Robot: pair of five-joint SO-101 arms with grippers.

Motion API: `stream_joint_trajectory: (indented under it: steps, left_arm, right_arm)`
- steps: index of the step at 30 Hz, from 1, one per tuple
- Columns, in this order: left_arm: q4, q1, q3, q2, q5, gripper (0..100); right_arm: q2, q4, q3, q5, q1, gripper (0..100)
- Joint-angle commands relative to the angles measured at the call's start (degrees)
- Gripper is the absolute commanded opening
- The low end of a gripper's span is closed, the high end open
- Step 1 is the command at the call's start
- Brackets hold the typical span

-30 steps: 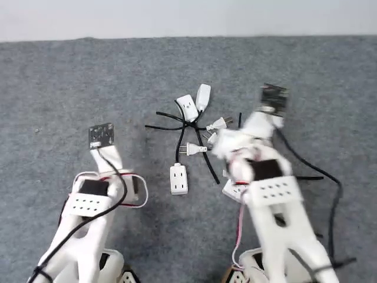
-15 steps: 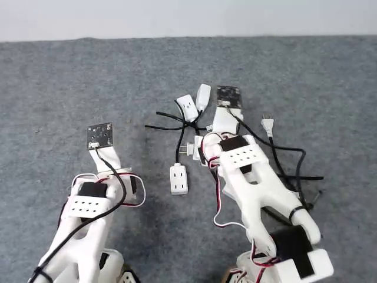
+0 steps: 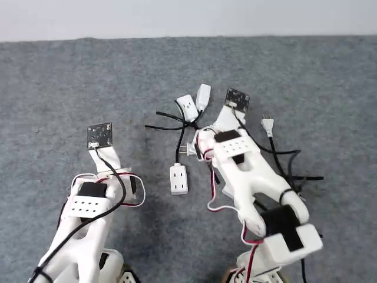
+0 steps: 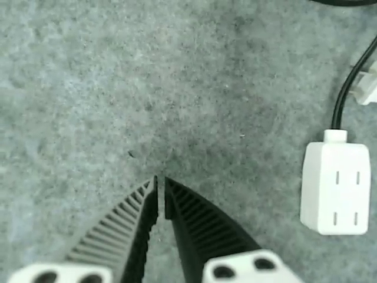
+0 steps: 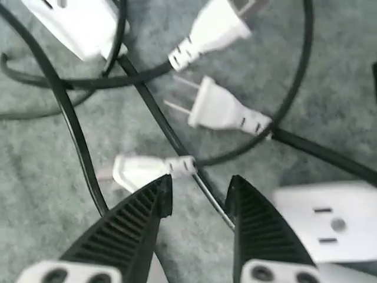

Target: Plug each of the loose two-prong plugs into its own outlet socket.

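Gray tabletop [image 3: 70, 76], with a tangle of black cords [image 3: 168, 125] in the middle.

At the near left, the left arm [image 3: 88, 206]. At its tip, the left jaws low over bare tabletop, tips together, nothing between them. Just to the right of that arm, a white socket [image 3: 178, 178] flat on the tabletop, slots up and bare, with a cord going off to the far side. Same white socket in the left wrist view [image 4: 336, 186], off to one side of the left jaws and not touching them.

Over the tangle, from the near right, the right arm [image 3: 247, 171]. At its tip, the right jaws apart, gripping nothing. In the right wrist view, a small plug [image 5: 144, 170] just past the tip of one jaw, with its black cord curving off past the tip of the other jaw. In the high view, that small plug [image 3: 188, 149] just left of the right arm, prongs to the left. Farther off in the right wrist view, a second plug [image 5: 224, 109] with two bare prongs and a third plug [image 5: 215, 29], both loose among the cords. Beside the other jaw, a socket face [image 5: 330, 221] with bare slots.

At the far side of the tangle, a far socket [image 3: 187, 107] and a white cord end [image 3: 203, 96] side by side. Out to the right, apart from the tangle, a lone plug [image 3: 268, 124] flat on the tabletop, prongs to the far side.
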Motion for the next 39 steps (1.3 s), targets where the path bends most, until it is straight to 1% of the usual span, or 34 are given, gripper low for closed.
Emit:
stream_joint_trajectory:
  steps: [1,11,26,33,39]
  left_arm:
    - [-1.14,0.18,-0.31,-0.26,-0.44,2]
    - [-1.14,0.18,-0.22,-0.26,-0.44,2]
    - [-1.05,0.26,-0.22,-0.26,-0.44,2]
    - [-1.05,0.35,-0.22,-0.26,-0.44,2]
    - [-1.05,0.35,-0.22,-0.26,-0.44,2]
  right_arm:
    - [1.36,0.66,-6.77,-0.53,0.66,14.3]
    - [9.45,0.75,-12.4,-0.53,2.24,14.1]
    - [9.98,0.66,-12.92,-0.44,2.86,14.3]
    - [12.97,0.75,-16.79,-0.44,3.65,14.3]
    - [19.38,9.63,-26.2,-0.62,3.65,13.9]
